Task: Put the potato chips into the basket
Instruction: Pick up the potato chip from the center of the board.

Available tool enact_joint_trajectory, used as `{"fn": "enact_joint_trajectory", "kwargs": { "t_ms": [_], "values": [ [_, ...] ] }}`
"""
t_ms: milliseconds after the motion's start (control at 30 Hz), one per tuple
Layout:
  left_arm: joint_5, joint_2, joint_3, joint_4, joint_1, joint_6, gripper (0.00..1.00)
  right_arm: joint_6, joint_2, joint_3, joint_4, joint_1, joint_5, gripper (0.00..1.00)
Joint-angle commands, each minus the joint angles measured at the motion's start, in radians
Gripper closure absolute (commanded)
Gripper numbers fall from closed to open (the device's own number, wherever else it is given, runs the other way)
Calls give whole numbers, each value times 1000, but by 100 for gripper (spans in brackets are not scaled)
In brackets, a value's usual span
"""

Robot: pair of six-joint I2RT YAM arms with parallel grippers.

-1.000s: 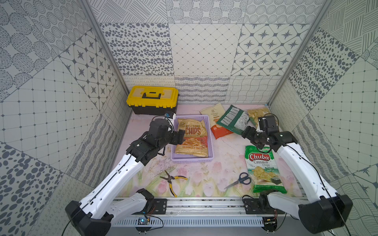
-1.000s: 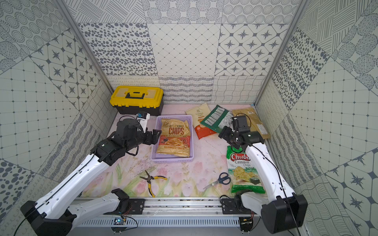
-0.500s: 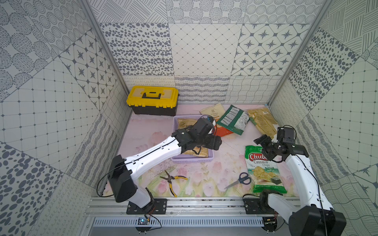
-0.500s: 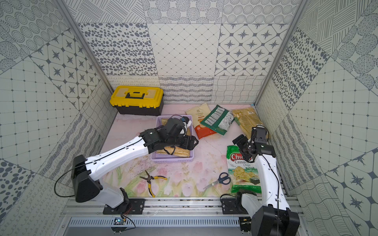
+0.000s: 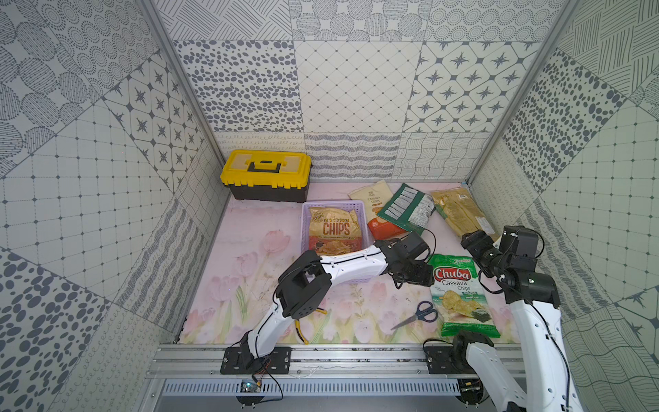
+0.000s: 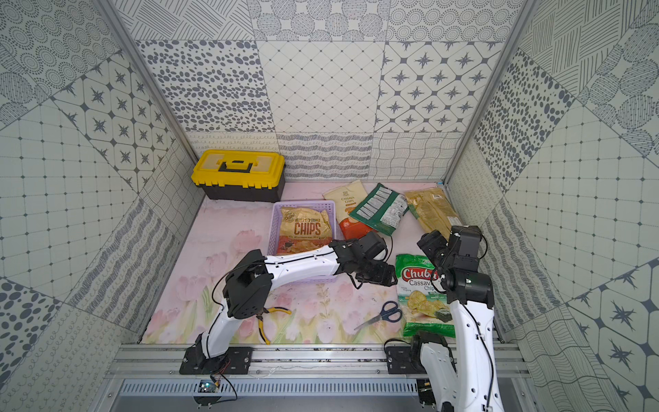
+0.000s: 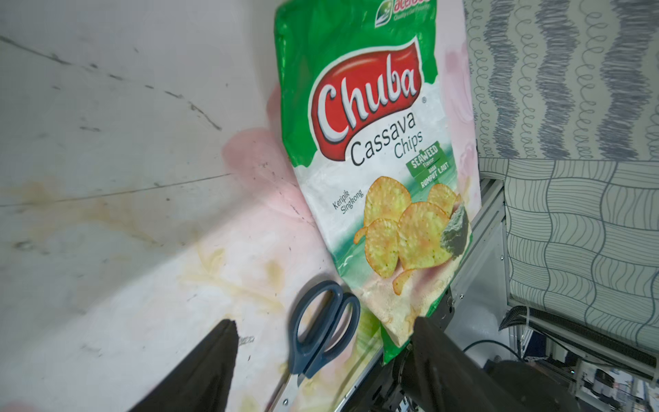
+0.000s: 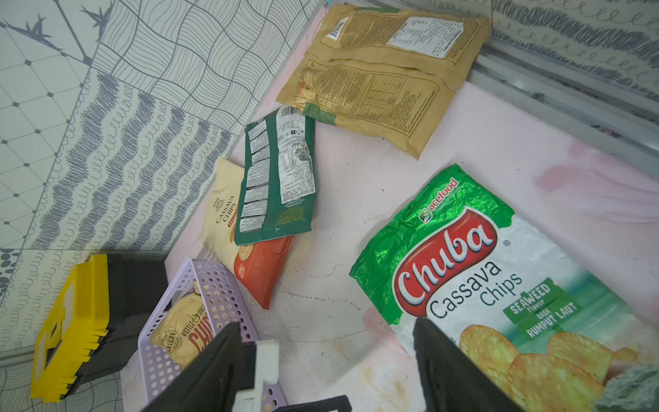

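Note:
The lilac basket [image 5: 364, 214] holds the gold-red CHIPS bag [image 5: 333, 228]. On the mat at the right lies the green-white Chuba bag [image 5: 460, 296]. At the back the dark green bag [image 5: 406, 210] overlaps the cream-orange Cassava Chips bag [image 5: 372, 201], with the tan-gold bag [image 5: 458, 210] beside them. My left gripper [image 5: 422, 278] reaches across the basket's front and stands open and empty at the Chuba bag's [image 7: 374, 142] top left corner. Above that bag's top edge my right gripper [image 5: 469, 240] is open and holds nothing.
A yellow-and-black toolbox [image 5: 267, 176] stands at the back left. Blue-handled scissors [image 5: 419, 314] lie left of the Chuba bag's lower end. Yellow-handled pliers [image 6: 271, 315] lie partly under the left arm near the front rail. Patterned walls close in the sides.
The left arm has swung from the basket's left side across its front to the Chuba bag. The right gripper has drawn back from the dark green bag toward the right wall.

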Motion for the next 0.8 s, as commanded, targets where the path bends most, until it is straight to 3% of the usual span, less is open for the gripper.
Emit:
{"fn": "enact_joint_trajectory", "kwargs": {
  "t_ms": [0, 267, 467, 600, 700, 767],
  "values": [
    [162, 137, 114, 44, -14, -146, 20, -22, -17, 5, 32, -3, 46, 21],
    [249, 295, 232, 31, -14, -211, 28, 13, -13, -56, 90, -3, 0, 21],
    [263, 315, 255, 45, -14, -219, 43, 13, 4, -47, 111, -3, -2, 21],
    [278, 334, 273, 52, -13, -226, 65, 6, 16, -32, 118, -3, 0, 21],
    [284, 337, 278, 63, -6, -233, 92, 12, 20, -33, 124, -3, -3, 21],
    [278, 327, 275, 70, -3, -226, 100, 15, 19, -36, 127, -3, -11, 21]
  ]
}}
